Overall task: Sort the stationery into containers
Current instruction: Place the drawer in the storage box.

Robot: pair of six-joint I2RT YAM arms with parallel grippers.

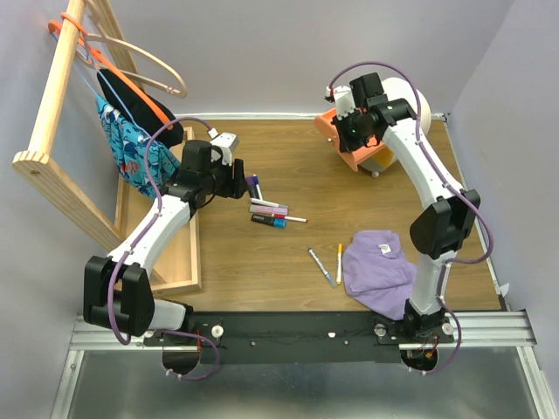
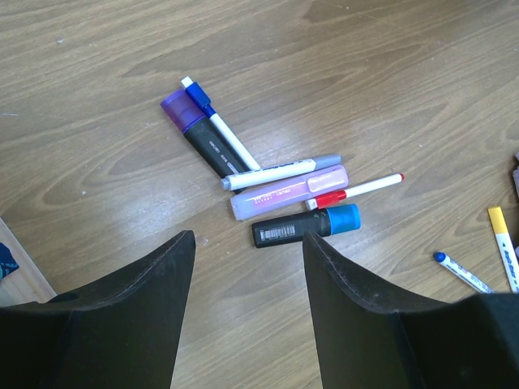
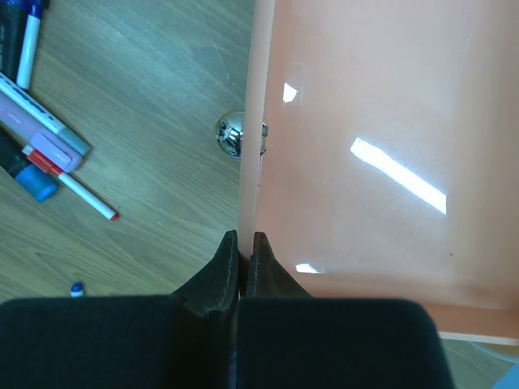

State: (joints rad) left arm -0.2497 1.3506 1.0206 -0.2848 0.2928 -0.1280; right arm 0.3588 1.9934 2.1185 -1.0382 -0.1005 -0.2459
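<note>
A pile of stationery (image 1: 266, 209) lies mid-table: a purple-capped black marker (image 2: 195, 134), a blue-capped white pen (image 2: 223, 138), a grey-capped white pen (image 2: 272, 173), a pink bar (image 2: 288, 192), a thin red-capped pen (image 2: 357, 189) and a blue-capped black marker (image 2: 304, 227). My left gripper (image 1: 238, 179) hovers open and empty just left of the pile (image 2: 247, 239). My right gripper (image 3: 242, 237) is shut on the front wall of the pulled-out orange drawer (image 3: 365, 146), beside its chrome knob (image 3: 231, 135). The yellow drawer (image 1: 382, 160) sits below it. The round jar is out of view.
A blue-tipped pen (image 1: 321, 266) and a yellow pen (image 1: 339, 261) lie beside the purple cloth (image 1: 377, 272) at the front right. The cream drawer unit (image 1: 412, 100) stands at the back right. A long wooden tray (image 1: 179, 253) and a hanger rack (image 1: 61, 113) line the left side.
</note>
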